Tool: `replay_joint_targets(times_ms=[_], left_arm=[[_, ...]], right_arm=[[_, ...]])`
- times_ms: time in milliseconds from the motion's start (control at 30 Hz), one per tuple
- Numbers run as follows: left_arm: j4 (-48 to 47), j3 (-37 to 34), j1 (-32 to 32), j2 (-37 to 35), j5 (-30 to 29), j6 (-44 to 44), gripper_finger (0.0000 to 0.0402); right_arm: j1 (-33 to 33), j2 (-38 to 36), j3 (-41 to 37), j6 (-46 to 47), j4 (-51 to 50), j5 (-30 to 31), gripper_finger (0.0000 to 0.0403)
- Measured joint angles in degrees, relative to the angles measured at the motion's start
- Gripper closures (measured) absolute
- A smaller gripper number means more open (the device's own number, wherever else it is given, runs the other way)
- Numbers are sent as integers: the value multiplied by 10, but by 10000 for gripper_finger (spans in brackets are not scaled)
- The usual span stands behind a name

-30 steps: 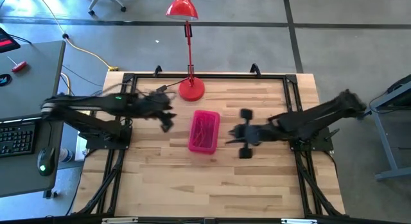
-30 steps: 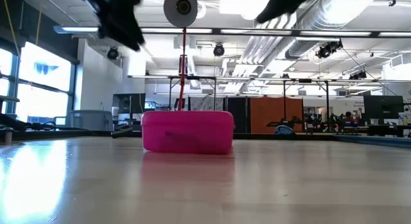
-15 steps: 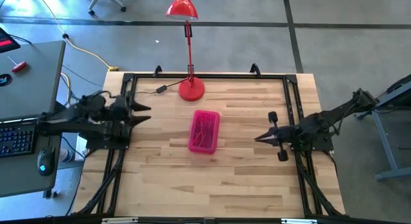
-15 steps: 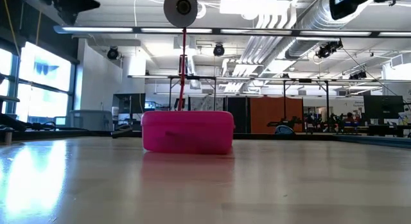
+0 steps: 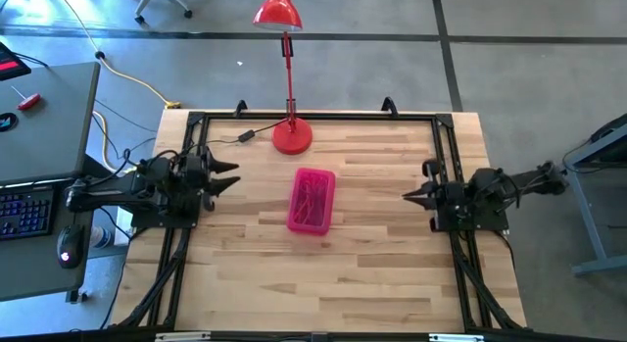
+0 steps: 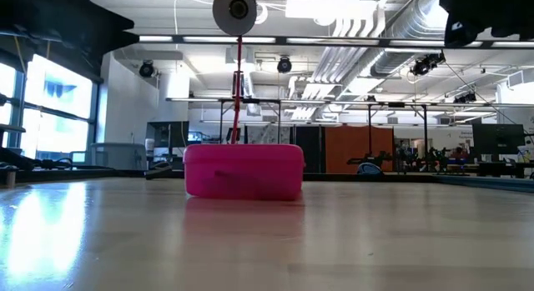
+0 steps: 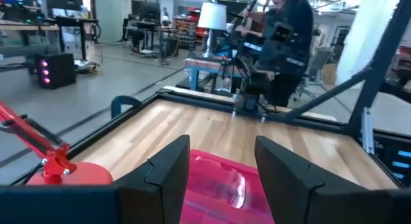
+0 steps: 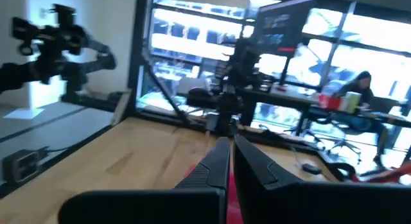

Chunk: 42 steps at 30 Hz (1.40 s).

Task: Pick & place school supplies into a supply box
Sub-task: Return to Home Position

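Note:
The pink translucent supply box [image 5: 313, 200] lies flat on the middle of the table, lid on top, and it also shows in the low view [image 6: 244, 170]. Thin pens and pencils [image 5: 313, 197] show faintly through its lid; I cannot make out the scissors. My left gripper [image 5: 229, 175] hovers open near the table's left edge, pointing at the box, with the box [image 7: 221, 182] ahead of its fingers [image 7: 170, 169]. My right gripper [image 5: 409, 195] hovers shut near the right edge, also pointing at the box. Neither touches anything.
A red desk lamp stands with its base [image 5: 292, 136] on the table just beyond the box, its head [image 5: 277, 13] past the far edge. A black cable [image 5: 245, 136] lies left of the base. Black frame rails [image 5: 313, 116] border the table. A desk with a keyboard [image 5: 24, 210] stands left.
Both arms have drawn back from over the box, the left toward the table's left edge and the right toward its right edge. They now hang high near their bases. The pink box has stayed where it was.

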Motion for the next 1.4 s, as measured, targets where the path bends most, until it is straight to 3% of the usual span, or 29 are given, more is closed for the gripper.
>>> replay_joint_targets(times_ms=[267,667,1033,1400], left_arm=[[14,-29,0,1,31,4,192],[177,-140,0,1,28,13,192],[106,-138,0,9,38,15,192],[102,-137,0,9,43,-16,192]], right_arm=[[-54,-61,-56,-4,-2,-2,403],[-98,-55,-102,12,21,1,403],[-98,-55,-102,47,19,24,403],[-98,-55,-102,45,19,24,403]])
